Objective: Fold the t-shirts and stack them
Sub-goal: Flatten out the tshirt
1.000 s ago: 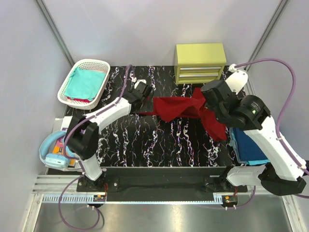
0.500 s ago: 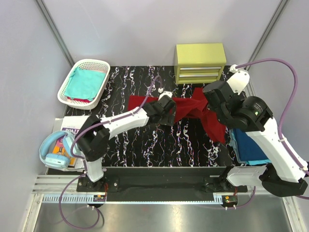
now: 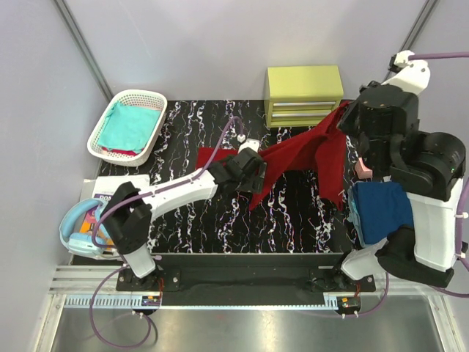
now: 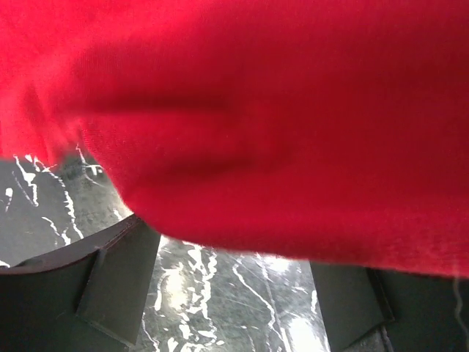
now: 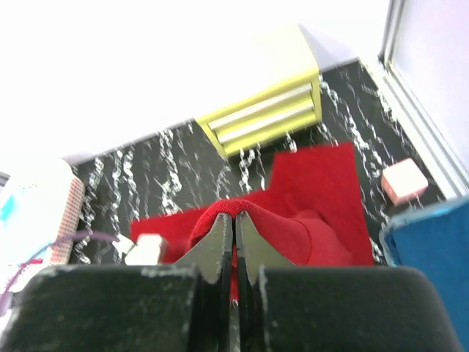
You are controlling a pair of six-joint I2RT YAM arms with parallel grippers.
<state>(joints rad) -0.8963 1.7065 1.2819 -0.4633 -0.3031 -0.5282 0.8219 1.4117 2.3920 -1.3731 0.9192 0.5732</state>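
The right gripper (image 5: 235, 220) is clenched on a bunched fold of the dark red t-shirt (image 3: 311, 147). It has risen from mid-right to the upper right of the top view, pulling the cloth up off the table (image 3: 293, 220). The left gripper (image 3: 251, 173), jaws wide apart, has moved from left of centre to the shirt's low end at centre.

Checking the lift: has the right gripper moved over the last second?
Yes. Shut on the red shirt, the right gripper went from in front of the yellow drawers to their right side, farther back.
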